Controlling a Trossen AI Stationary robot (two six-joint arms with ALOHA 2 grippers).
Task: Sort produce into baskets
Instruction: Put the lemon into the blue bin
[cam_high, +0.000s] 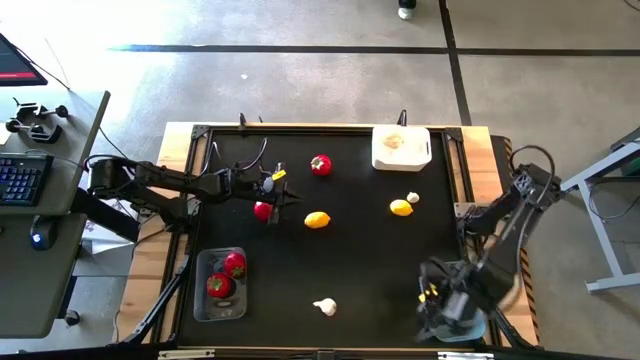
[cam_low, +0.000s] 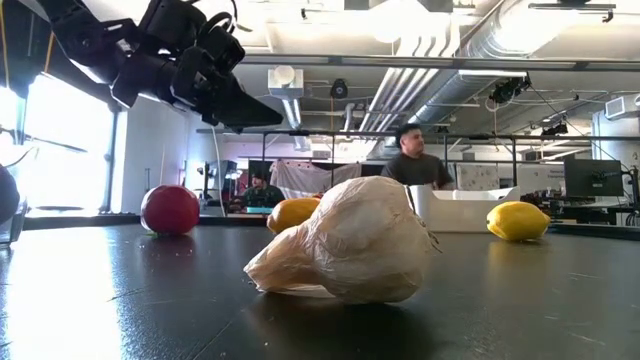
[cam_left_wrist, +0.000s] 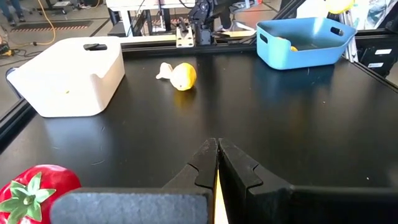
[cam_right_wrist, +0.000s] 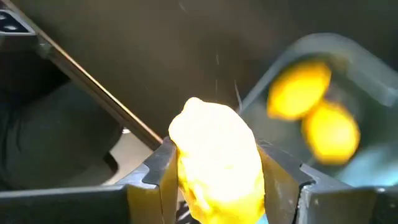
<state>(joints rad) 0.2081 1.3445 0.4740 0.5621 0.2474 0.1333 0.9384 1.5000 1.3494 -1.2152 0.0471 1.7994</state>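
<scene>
1. My right claw (cam_right_wrist: 217, 180) pinches a lemon (cam_right_wrist: 216, 163) between both fingers, at the table's near right corner, over the blue tub (cam_right_wrist: 348, 74).
2. Two more lemons (cam_right_wrist: 314, 112) already lie in that blue tub, just beside the one I hold.
3. My left claw (cam_left_wrist: 217, 163) has its fingers pressed together on nothing, hanging above the black table (cam_high: 360, 270) left of centre.
4. A tomato (cam_high: 263, 211) sits on the table just beside that left claw; another tomato (cam_high: 320, 165) lies farther back, near the middle.
5. The clear tub (cam_high: 221, 284) stands at the near left and holds two tomatoes (cam_high: 227, 276).
6. The white tub (cam_high: 401, 148) stands at the far edge, right of centre, with something pale in it that I cannot make out.
7. One loose lemon (cam_high: 317, 220) lies near the table's centre; another lemon (cam_high: 400, 208) lies to the right with a garlic bulb (cam_high: 413, 198) touching or just beside it.
8. A second garlic bulb (cam_high: 325, 307) lies alone near the front edge, well apart from the rest.
</scene>
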